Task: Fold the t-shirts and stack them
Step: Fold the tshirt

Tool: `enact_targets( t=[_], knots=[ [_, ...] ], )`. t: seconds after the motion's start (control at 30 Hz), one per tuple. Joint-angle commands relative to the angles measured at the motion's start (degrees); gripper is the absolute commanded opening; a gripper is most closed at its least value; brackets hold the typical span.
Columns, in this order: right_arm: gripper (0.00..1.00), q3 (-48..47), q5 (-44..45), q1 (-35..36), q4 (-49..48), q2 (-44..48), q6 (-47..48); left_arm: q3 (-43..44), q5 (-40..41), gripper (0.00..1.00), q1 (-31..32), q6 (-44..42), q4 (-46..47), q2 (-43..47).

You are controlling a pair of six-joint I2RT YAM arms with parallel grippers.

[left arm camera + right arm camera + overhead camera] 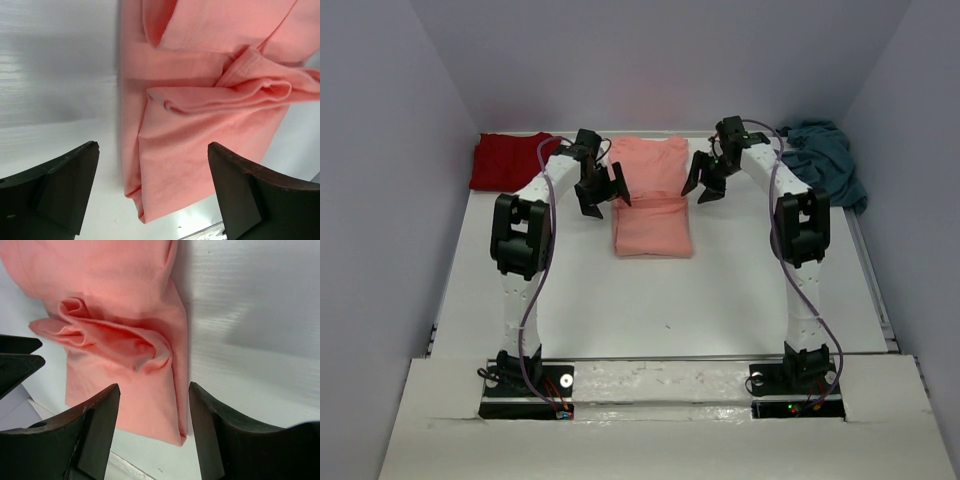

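Note:
The salmon-pink t-shirt (pixel 652 200) lies folded into a narrow strip at the table's far middle, with a crosswise fold. It also shows in the left wrist view (pixel 200 130) and the right wrist view (pixel 125 355). My left gripper (pixel 603 193) hovers open at its left edge, and in the left wrist view (pixel 152 172) it holds nothing. My right gripper (pixel 703 185) hovers open at its right edge, and in the right wrist view (pixel 154 410) it is empty. The dark red t-shirt (pixel 508 160) lies folded at the far left. The teal-blue t-shirt (pixel 825 160) lies crumpled at the far right.
The white table (pixel 720 300) is walled by grey panels on three sides. A white ledge (pixel 660 375) carries the arm bases at the near edge.

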State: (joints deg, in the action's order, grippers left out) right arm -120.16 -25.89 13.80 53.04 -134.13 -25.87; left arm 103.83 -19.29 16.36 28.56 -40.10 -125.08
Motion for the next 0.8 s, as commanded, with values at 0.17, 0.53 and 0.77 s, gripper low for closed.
enact_targets(
  t=[0.17, 0.53, 0.77],
  knots=[
    [0.62, 4.3, -0.6, -0.4, -8.0, 9.8, 0.1, 0.9, 2.0, 0.99, -0.5, -0.3, 0.4, 8.4],
    [0.50, 10.8, -10.8, -0.4, -12.6, 8.5, -3.3, -4.2, -3.4, 0.95, -0.4, -1.7, 4.8, 9.8],
    [0.00, 13.5, -15.3, 0.1, -15.9, 8.2, -6.8, -7.2, -12.2, 0.26, -0.2, -1.5, 10.5, 8.2]
  ],
)
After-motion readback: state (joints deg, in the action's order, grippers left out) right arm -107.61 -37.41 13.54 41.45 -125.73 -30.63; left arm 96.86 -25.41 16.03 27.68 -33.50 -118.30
